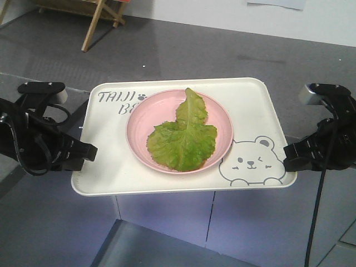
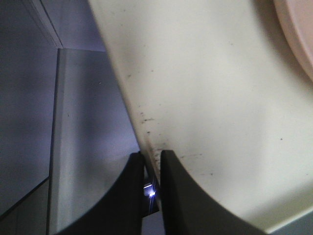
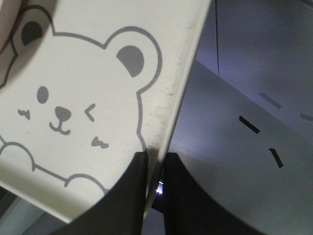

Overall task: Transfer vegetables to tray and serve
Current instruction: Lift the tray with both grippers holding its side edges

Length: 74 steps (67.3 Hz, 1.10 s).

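The green lettuce leaf (image 1: pixel 184 136) lies on a round pink plate (image 1: pixel 140 119), which stands in the middle of the cream-white tray (image 1: pixel 253 111) with the bear drawing (image 1: pixel 253 161). My left gripper (image 1: pixel 92 152) is shut on the tray's left rim near the front corner; the left wrist view shows the rim (image 2: pixel 146 127) pinched between its jaws (image 2: pixel 152 157). My right gripper (image 1: pixel 286 154) is shut on the tray's right rim by the bear; the right wrist view shows that rim (image 3: pixel 173 98) between its jaws (image 3: pixel 155 157). The tray is held level above the surface below.
A bluish-grey surface lies under the tray's front edge. Grey floor (image 1: pixel 222 50) stretches behind, with wooden furniture legs (image 1: pixel 94 22) at the far left. A pale wall (image 1: pixel 250 16) runs along the back.
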{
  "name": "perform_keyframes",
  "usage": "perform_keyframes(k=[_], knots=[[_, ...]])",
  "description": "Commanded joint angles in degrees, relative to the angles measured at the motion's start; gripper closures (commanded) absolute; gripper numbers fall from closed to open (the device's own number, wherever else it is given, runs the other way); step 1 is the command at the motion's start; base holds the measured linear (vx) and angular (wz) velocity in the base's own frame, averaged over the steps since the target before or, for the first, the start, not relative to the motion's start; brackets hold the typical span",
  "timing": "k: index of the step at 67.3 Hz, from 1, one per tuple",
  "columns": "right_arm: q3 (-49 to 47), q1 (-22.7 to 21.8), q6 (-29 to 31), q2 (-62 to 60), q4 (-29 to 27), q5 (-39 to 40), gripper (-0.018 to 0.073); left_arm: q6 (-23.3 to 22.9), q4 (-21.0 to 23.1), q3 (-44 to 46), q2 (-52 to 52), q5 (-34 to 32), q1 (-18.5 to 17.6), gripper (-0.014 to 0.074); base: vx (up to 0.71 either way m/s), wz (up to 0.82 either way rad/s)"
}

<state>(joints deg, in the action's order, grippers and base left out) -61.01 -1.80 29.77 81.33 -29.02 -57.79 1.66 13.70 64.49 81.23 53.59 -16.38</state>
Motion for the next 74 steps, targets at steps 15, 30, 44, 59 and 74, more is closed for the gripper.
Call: perform_keyframes(k=[15, 30, 44, 59, 74], knots=[[-1.45, 0.2, 2.27, -2.1, -4.64, -0.34, 0.0563, 1.5, 3.35, 1.71, -2.21, -3.22, -0.55, 0.0603, 0.09, -0.32], [-1.45, 0.2, 2.27, -2.1, -4.64, -0.34, 0.0563, 1.5, 3.35, 1.71, -2.21, -3.22, -0.55, 0.0603, 0.09, -0.27], [-1.45, 0.2, 2.27, -2.1, -4.64, -0.34, 0.0563, 1.5, 3.35, 1.71, -2.21, -3.22, -0.55, 0.0603, 0.09, -0.19], [-1.45, 0.2, 2.27, -2.1, -4.64, -0.34, 0.0563, 1.5, 3.35, 1.71, -2.21, -3.22, -0.55, 0.0603, 0.08, -0.11], [-1.45, 0.2, 2.27, -2.1, -4.64, -0.34, 0.0563, 1.5, 3.35, 1.71, -2.21, -3.22, -0.55, 0.0603, 0.08, -0.11]])
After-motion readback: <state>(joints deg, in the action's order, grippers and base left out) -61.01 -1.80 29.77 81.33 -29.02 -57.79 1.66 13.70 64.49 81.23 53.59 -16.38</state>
